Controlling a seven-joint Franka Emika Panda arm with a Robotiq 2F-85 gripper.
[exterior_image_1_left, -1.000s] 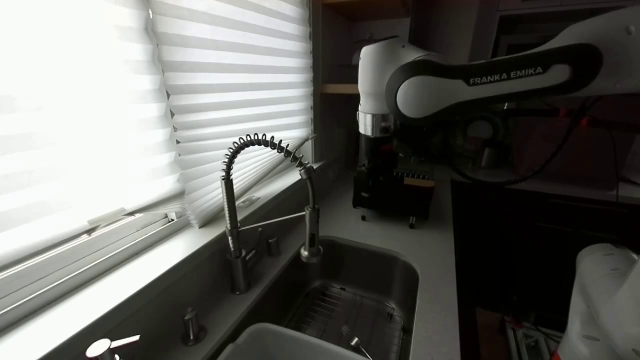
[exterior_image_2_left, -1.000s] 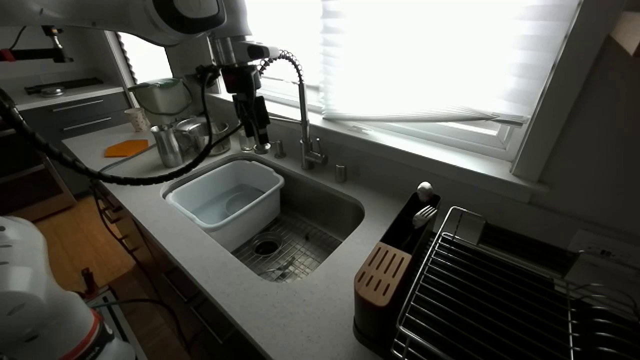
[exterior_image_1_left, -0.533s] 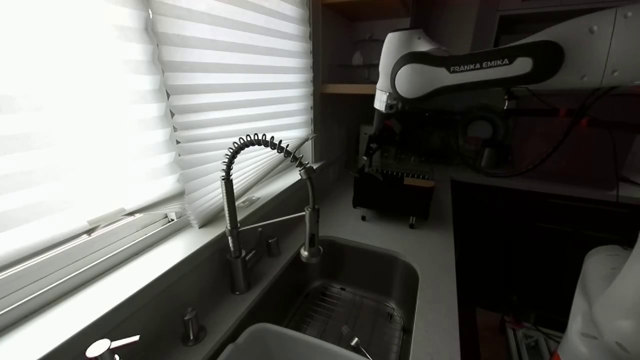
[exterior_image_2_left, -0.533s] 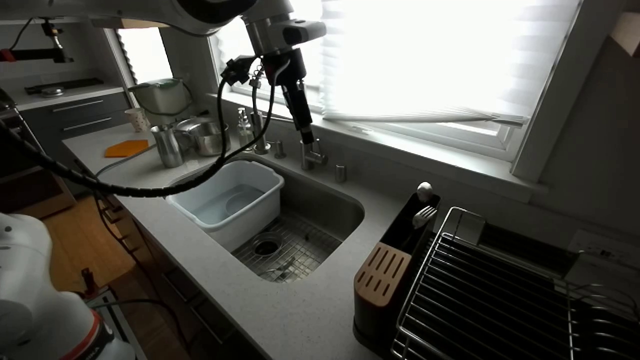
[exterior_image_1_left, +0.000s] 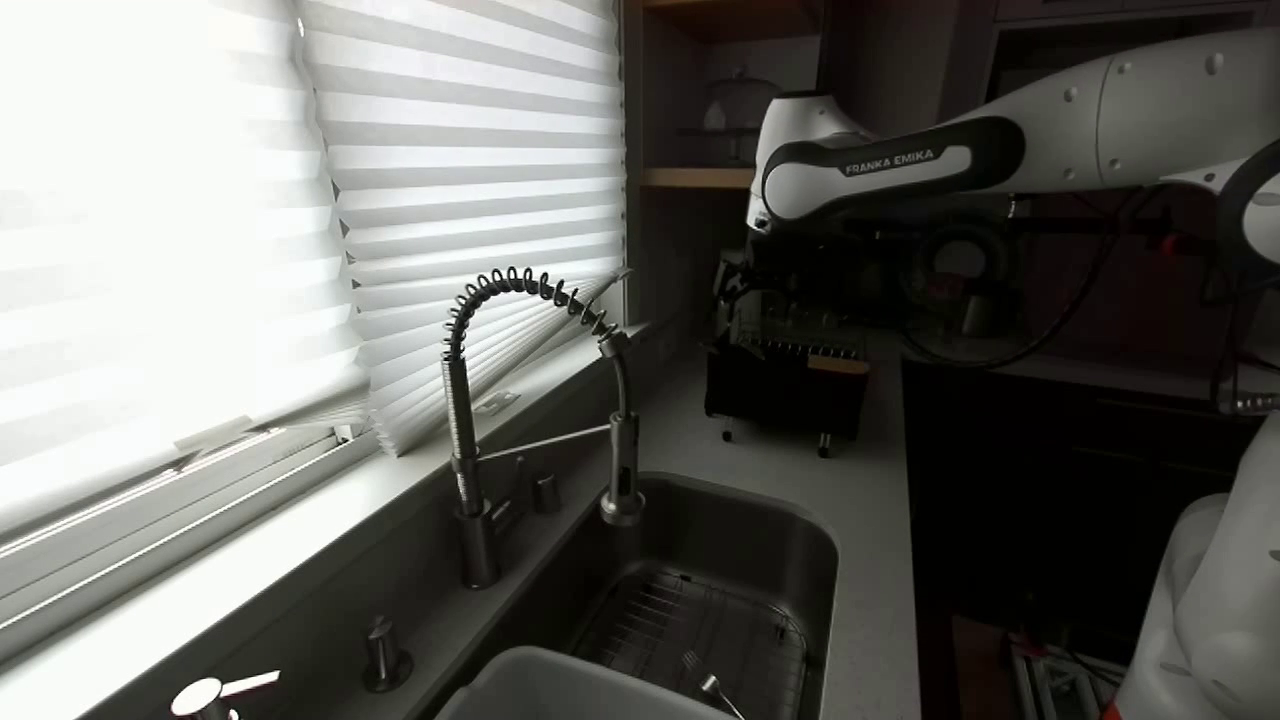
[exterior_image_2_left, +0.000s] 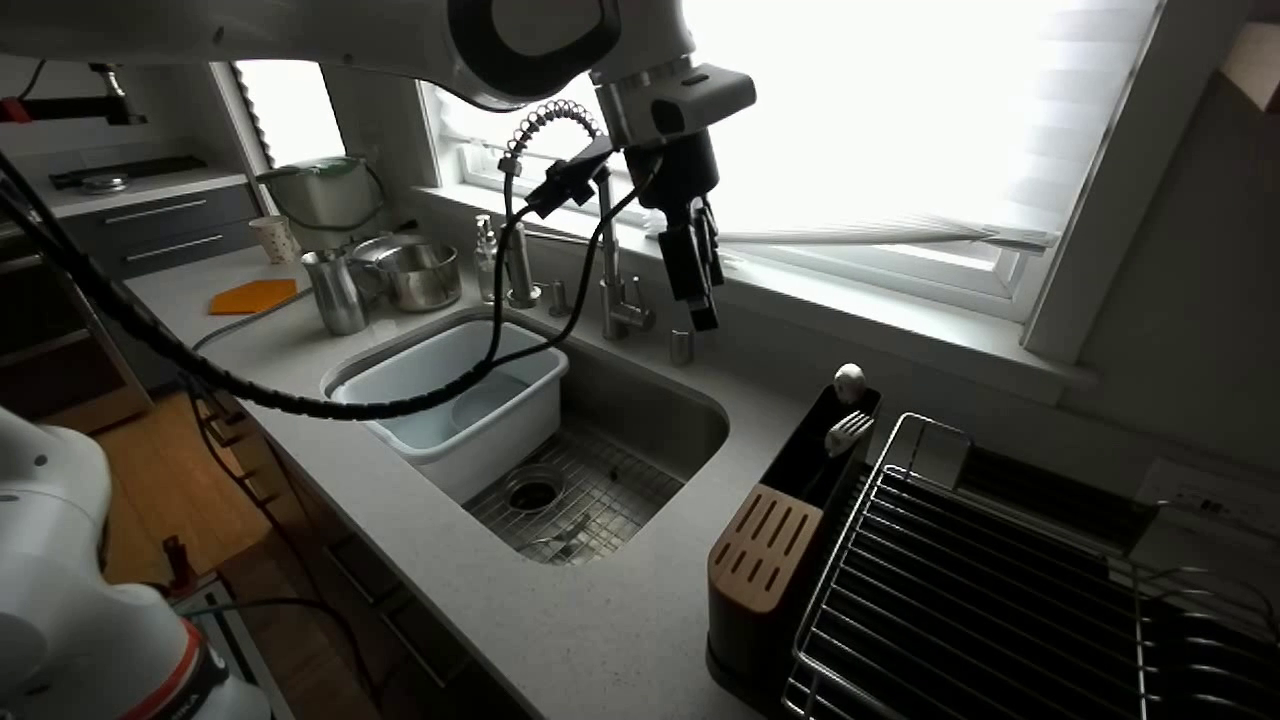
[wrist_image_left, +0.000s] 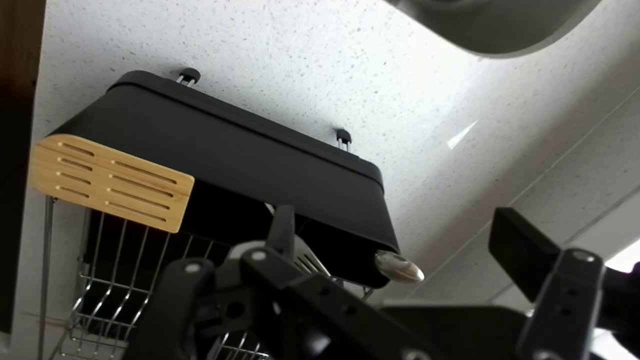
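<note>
In the wrist view, the gripper (wrist_image_left: 395, 227) has its two fingers (wrist_image_left: 522, 255) wide apart, with only air between them. Below and apart from it is a long black holder (wrist_image_left: 225, 140), beside a wire dish rack (exterior_image_2_left: 849, 545). One end of the holder has a slotted wooden cover (wrist_image_left: 110, 182); from the other part, a fork (exterior_image_2_left: 848, 433) and a spoon (wrist_image_left: 397, 266) stick out. Farther away is the sink (exterior_image_2_left: 665, 420), with a white tub (exterior_image_2_left: 515, 450) inside.
</note>
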